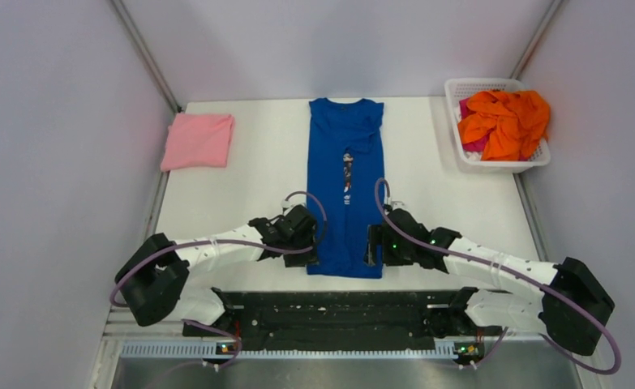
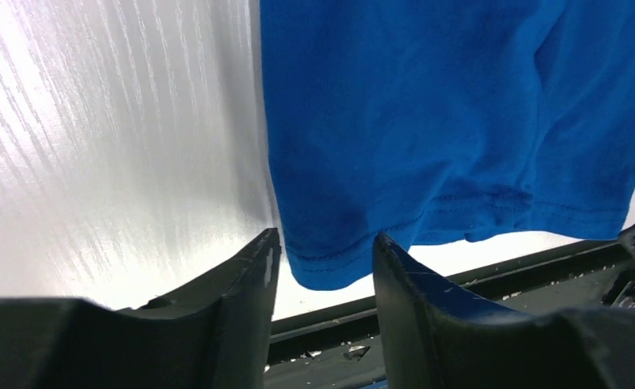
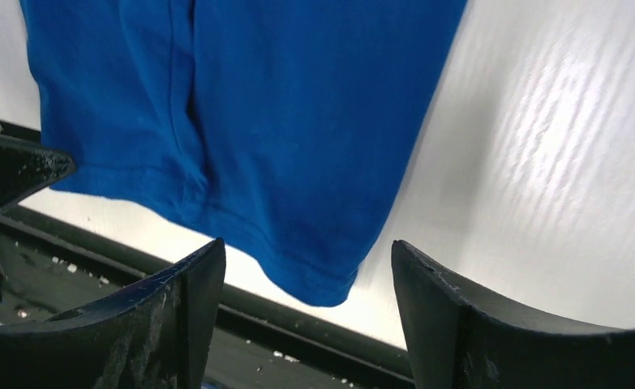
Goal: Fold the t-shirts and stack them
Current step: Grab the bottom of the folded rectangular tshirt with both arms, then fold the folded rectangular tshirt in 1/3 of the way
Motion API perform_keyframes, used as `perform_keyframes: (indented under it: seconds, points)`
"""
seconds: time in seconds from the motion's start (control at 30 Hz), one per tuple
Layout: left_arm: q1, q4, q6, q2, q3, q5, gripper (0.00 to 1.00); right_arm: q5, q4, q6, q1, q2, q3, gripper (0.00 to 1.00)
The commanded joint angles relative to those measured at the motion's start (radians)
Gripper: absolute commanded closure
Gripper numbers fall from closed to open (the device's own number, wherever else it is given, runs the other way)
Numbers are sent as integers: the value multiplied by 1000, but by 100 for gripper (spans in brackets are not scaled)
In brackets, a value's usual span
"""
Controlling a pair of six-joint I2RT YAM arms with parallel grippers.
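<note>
The royal blue t-shirt lies flat in a long narrow strip down the table's middle, sleeves folded in, collar far, hem near. My left gripper is open at the hem's near left corner, which sits between its fingers. My right gripper is open at the near right corner, jaws apart on either side. A folded pale pink t-shirt lies at the far left. Orange t-shirts are heaped in the basket.
The white lattice basket stands at the far right, with some magenta cloth under the orange ones. A black rail runs along the table's near edge, just in front of the hem. Grey walls close in left, right and back.
</note>
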Motion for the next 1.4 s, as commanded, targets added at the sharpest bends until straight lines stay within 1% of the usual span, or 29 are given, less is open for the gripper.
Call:
perform_keyframes:
  seconds: [0.0, 0.1, 0.17, 0.23, 0.3, 0.33, 0.37, 0.4, 0.5, 0.53, 0.57, 0.6, 0.7, 0.73, 0.83, 0.97, 1.03, 1.13, 1.23, 1.37]
  points:
    - [4, 63, -35, 13, -29, 15, 55, -45, 18, 89, 55, 19, -25, 28]
    - [4, 76, -40, 23, -45, 7, 61, -62, 47, 104, 64, 35, -57, 35]
    - [4, 79, -34, 35, -43, 11, 67, -59, 57, 107, 66, 55, -67, 38]
    - [4, 69, -36, 50, -34, 8, 76, -59, 71, 114, 66, 74, -76, 41]
    - [4, 74, -43, 58, -35, 13, 90, -63, 81, 126, 67, 85, -82, 46]
    - [4, 75, -47, 61, -39, 14, 97, -64, 77, 133, 68, 89, -83, 50]
    - [4, 73, -51, 61, -42, 16, 100, -62, 70, 138, 69, 92, -84, 54]
    - [4, 67, -53, 57, -44, 12, 100, -58, 58, 144, 70, 89, -85, 59]
    - [3, 37, -57, 25, -60, -4, 100, -40, 14, 160, 78, 54, -95, 82]
    - [3, 23, -57, 8, -70, -3, 100, -39, 1, 162, 78, 36, -103, 88]
    - [2, 10, -64, -15, -80, 2, 100, -42, -21, 166, 80, 13, -109, 97]
    - [-3, 6, -68, -42, -97, 12, 100, -44, -36, 169, 81, -15, -117, 100]
    - [-20, 24, -82, -121, -157, 76, 100, -70, -42, 167, 90, -111, -149, 100]
    - [-25, 25, -84, -144, -167, 94, 100, -110, -37, 173, 90, -143, -163, 100]
    - [-45, 11, -95, -209, -176, 143, 100, -186, -38, 216, 94, -217, -191, 100]
    - [-50, 47, -96, -280, -171, 176, 100, -199, -24, 235, 99, -309, -197, 100]
    - [-50, 57, -82, -291, -148, 162, 100, -187, -22, 224, 99, -310, -173, 100]
    - [-48, 46, -76, -282, -109, 92, 100, -166, -20, 219, 99, -294, -139, 100]
    - [-36, 93, -67, -262, -72, 42, 100, -109, -15, 197, 89, -267, -93, 100]
    - [22, 103, -9, -204, 15, 5, 100, -105, -2, 79, 14, -193, -3, 100]
